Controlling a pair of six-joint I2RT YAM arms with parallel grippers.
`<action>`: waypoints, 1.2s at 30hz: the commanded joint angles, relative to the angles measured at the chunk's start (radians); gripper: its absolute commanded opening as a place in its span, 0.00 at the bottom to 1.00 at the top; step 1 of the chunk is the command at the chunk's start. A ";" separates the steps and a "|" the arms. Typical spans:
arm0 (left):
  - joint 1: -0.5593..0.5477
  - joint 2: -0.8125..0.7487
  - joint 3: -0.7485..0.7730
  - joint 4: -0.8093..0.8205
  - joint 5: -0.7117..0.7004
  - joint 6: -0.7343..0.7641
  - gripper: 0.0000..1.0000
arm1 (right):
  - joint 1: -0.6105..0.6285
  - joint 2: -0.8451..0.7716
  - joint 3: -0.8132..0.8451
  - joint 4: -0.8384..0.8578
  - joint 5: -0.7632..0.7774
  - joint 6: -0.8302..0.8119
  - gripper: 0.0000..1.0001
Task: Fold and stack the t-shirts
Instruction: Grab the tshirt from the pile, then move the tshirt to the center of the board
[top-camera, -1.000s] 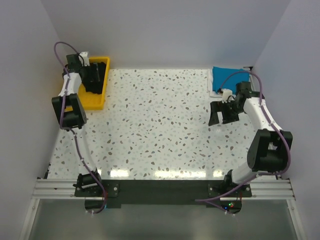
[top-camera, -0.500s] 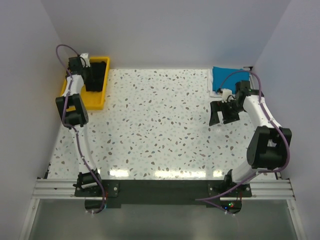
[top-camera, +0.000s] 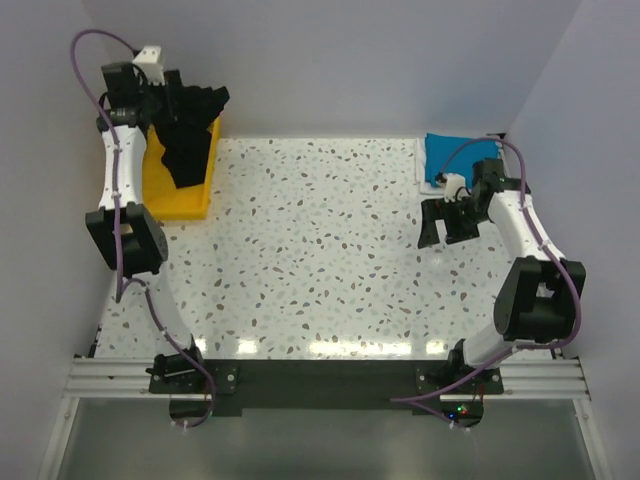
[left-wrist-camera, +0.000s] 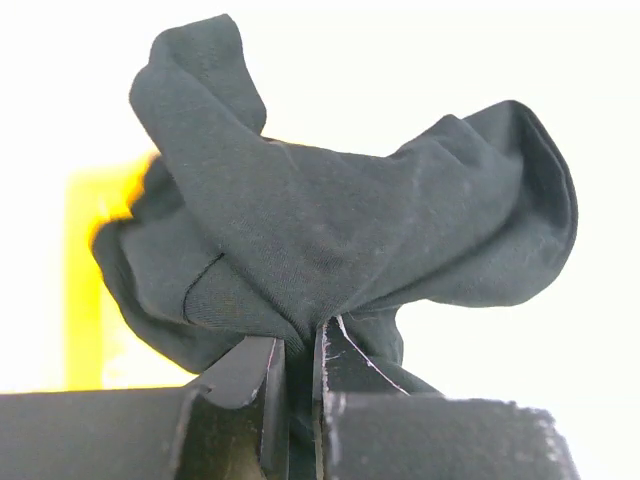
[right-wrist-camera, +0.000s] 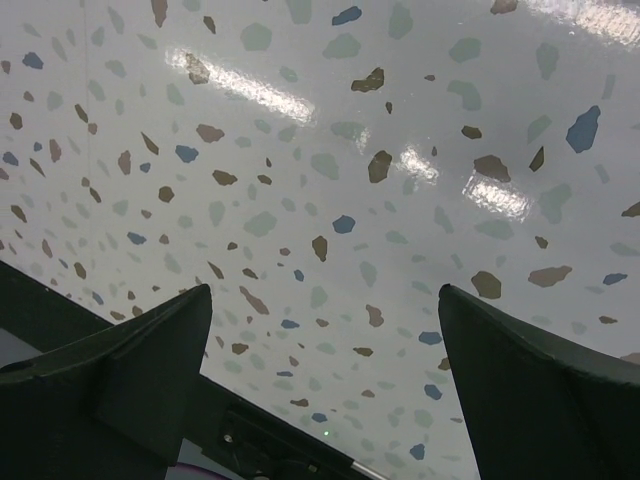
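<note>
My left gripper (top-camera: 178, 98) is raised above the yellow tray (top-camera: 172, 200) at the far left and is shut on the black t-shirt (top-camera: 190, 130), which hangs bunched from it down into the tray. The left wrist view has the jaws nearly together (left-wrist-camera: 298, 350) with black cloth (left-wrist-camera: 330, 230) pinched between them. A folded bright blue t-shirt (top-camera: 455, 152) lies at the far right, with a strip of white t-shirt (top-camera: 424, 170) showing under its left edge. My right gripper (top-camera: 445, 228) hovers open over the speckled table just in front of that pile, nothing between its fingers (right-wrist-camera: 150, 350).
The speckled table (top-camera: 320, 250) runs between the two arms. Walls close in at the left, back and right. The tray's front half (top-camera: 180, 205) holds no cloth.
My left gripper has shut on the black t-shirt and risen, pulling it up out of the tray. The right arm has barely moved.
</note>
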 joint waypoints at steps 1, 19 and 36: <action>-0.062 -0.268 0.007 -0.030 0.135 0.031 0.00 | -0.002 -0.062 0.013 0.012 -0.058 -0.002 0.99; -0.188 -0.664 -0.124 0.046 0.785 -0.334 0.00 | -0.002 -0.138 0.149 -0.070 -0.103 0.009 0.99; -0.309 -0.465 0.038 0.041 0.617 -0.260 0.00 | -0.002 -0.005 0.393 -0.147 -0.136 -0.025 0.99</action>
